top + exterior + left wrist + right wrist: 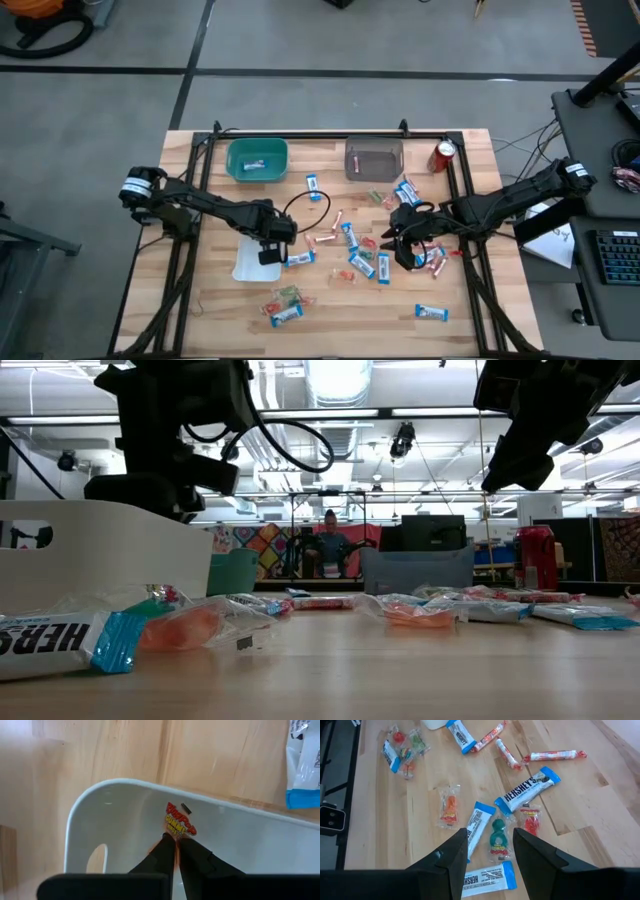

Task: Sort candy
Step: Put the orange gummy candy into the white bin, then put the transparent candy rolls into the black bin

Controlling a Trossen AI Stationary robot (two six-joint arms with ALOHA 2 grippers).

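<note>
Candy lies scattered over the middle of the wooden table: blue-and-white bars, pink sticks and small clear packets. My left gripper points down over a white tray, shut on a small gummy packet with red and yellow print. In the high view it stands at the tray's right end. My right gripper hangs open above the candies on the table's right, with a green gummy packet below the gap between its fingers. My left gripper pinches the gummy packet by one end between its two fingertips. The fingers come from above, pointing down. The printed part sticks out past the fingertips over the tray's floor. Whether it rests on the tray, I cannot tell.
A teal bin holding one blue bar and a clear grey bin stand at the table's far edge. A red can stands at the far right. More candy lies near the front edge.
</note>
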